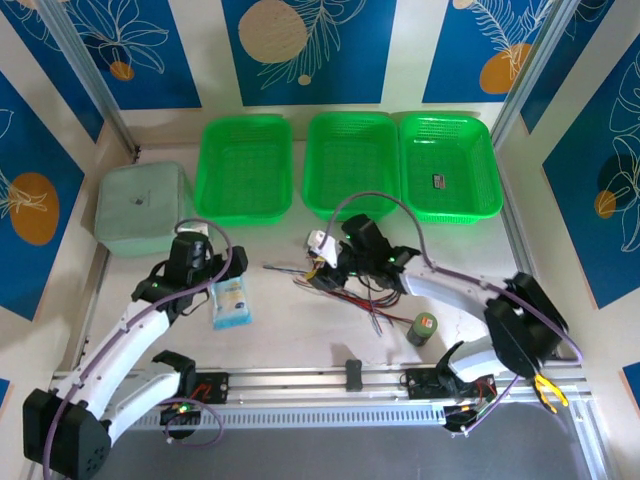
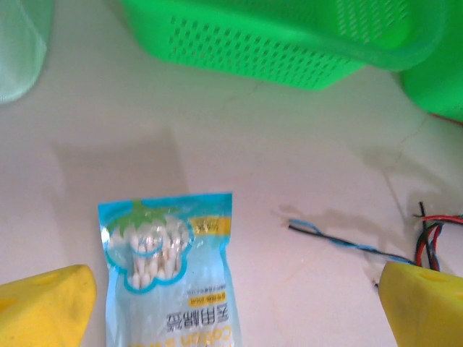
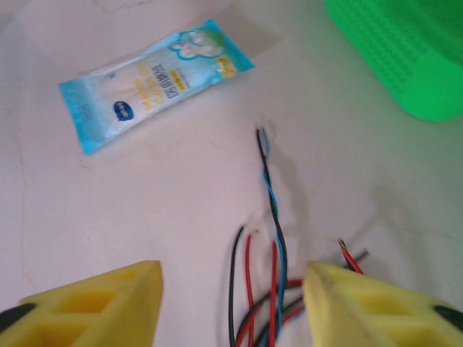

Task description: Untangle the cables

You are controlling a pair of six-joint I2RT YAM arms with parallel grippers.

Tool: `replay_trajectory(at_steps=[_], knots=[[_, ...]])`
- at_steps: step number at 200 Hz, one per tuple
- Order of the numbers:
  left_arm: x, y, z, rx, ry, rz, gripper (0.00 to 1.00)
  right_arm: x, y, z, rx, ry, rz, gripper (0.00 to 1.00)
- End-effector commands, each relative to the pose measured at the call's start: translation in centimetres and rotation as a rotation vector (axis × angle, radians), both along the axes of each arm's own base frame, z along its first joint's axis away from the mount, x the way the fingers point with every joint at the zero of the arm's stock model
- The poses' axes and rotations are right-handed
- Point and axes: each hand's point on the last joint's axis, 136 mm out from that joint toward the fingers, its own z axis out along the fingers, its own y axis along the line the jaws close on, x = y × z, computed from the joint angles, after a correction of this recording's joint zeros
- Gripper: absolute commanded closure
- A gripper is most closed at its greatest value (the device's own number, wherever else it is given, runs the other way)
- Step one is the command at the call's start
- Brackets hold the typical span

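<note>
The cables (image 1: 340, 285) lie tangled at the desk (image 1: 290, 335) centre, at 3 o'clock from the cotton-swab packet (image 1: 231, 303); the right pincer (image 3: 231, 278) hangs over them, half open, holding nothing; the left pincer (image 2: 237, 293), spread wide and likewise empty, hangs over the packet.

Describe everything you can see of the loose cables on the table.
The cables are thin, flexible insulated wires lying in a loose tangle flat on the pale table. One blue and black pair, twisted together, stretches out of the bundle to a free end. Red and black strands cross beside it, their ends loose. The tangle lies below the open fingers of the right gripper; whether they touch it cannot be told.
</note>
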Motion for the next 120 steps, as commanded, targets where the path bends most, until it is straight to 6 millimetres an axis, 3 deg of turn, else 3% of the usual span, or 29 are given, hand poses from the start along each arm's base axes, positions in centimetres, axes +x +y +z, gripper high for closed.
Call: replay_trajectory(at_steps=[1, 43, 64, 91, 120], knots=[[-0.9, -1.2, -1.3, -0.126, 0.072, 0.026, 0.00, -0.4, 2.3, -0.2, 0.015, 0.022, 0.134, 0.54], [-0.9, -1.1, -2.5, -0.207, 0.076, 0.089, 0.04, 2.0, 6.7, -3.2, 0.056, 0.130, 0.159, 0.67], [-1.1, -0.6, -2.5, -0.229, 0.088, 0.109, 0.08, 2.6, 8.4, -4.6, 0.047, 0.140, 0.182, 0.68], [-1.7, -0.2, -3.0, -0.251, 0.132, 0.114, 0.09, 3.3, 9.5, -7.1, -0.040, 0.119, 0.204, 0.67], [-2.1, 0.0, -3.2, -0.263, 0.147, 0.116, 0.11, 3.1, 9.3, -9.1, -0.150, 0.159, 0.220, 0.68]])
